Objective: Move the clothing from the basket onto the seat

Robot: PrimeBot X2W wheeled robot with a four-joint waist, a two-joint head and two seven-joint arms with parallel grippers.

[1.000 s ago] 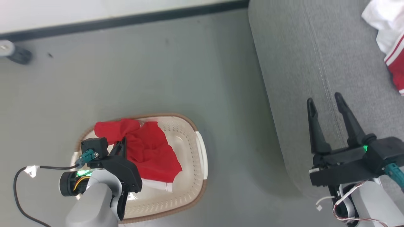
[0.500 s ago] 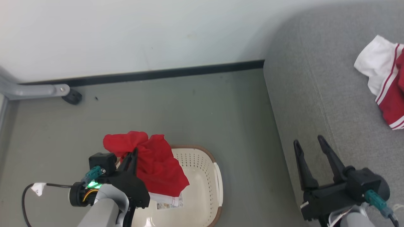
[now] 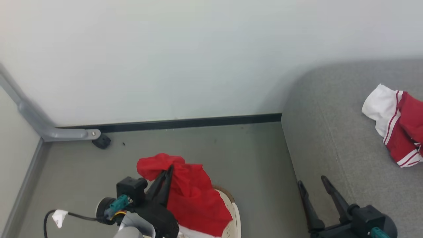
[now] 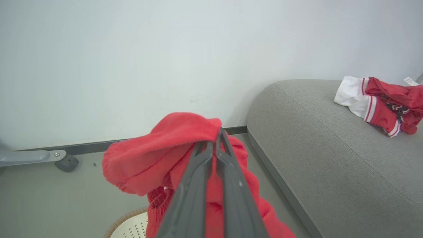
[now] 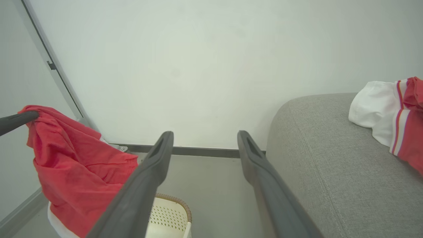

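Note:
My left gripper [image 3: 169,169] is shut on a red garment [image 3: 193,198], part of the clothing, which hangs bunched from its fingertips above the basket [image 3: 235,215]. In the left wrist view the closed gripper [image 4: 213,142] pinches the red cloth [image 4: 155,152], with the basket's brown rim [image 4: 122,220] below. My right gripper [image 3: 312,181] stands open and empty beside the front edge of the grey seat [image 3: 330,138]. Through its spread gripper [image 5: 205,135] I see part of the basket, with the hanging garment [image 5: 72,158] off to the left. Another red-and-white garment [image 3: 395,127] lies on the seat.
A white wall with a black baseboard [image 3: 185,123] runs behind the grey floor. A grey metal leg with a black caster [image 3: 101,141] stands at the left by the wall. Bare floor separates the basket from the seat's rounded corner [image 4: 264,109].
The head camera has tilted up toward the wall. My left gripper has risen with the red garment, which now hangs higher over the basket. The right gripper stays open.

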